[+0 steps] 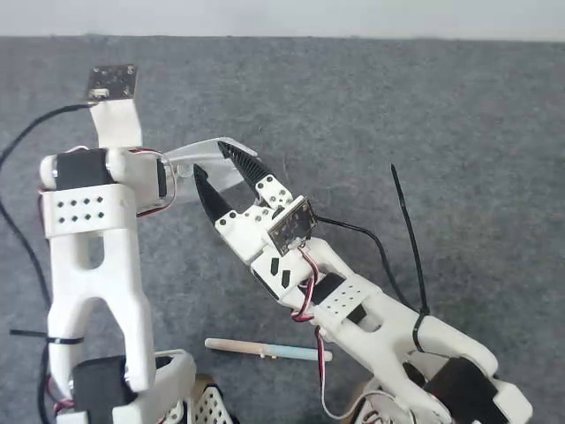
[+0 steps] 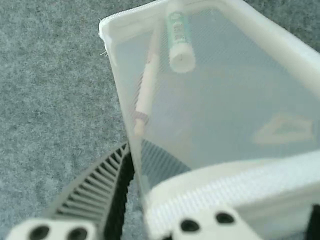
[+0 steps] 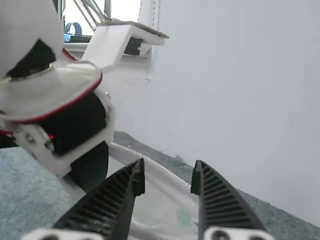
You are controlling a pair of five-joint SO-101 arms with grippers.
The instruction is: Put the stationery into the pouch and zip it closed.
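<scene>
pouch (image 2: pixel 215 100) is pinched by the left claw (image 2: pixel 137 167); the right claw (image 3: pixel 168 174), part open and empty, is prob best sent to the near end of the held pouch, to grip its edge

Left gripper (image 2: pixel 126 167) clamps the pouch (image 2: pixel 220 100) edge — right gripper (image 1: pixel 208 157), jaws spread, hovers just beside it.

Table (image 1: pixel 459 132): surface is a grey, short-pile, felt-like fabric, evenly lit, with only soft shadows. A plain white wall (image 3: pixel 240 90) rises behind its far edge, unmarked. Window (image 3: pixel 122 9) beside the wall: bright daylight coming through, pale frame bars visible.
</scene>
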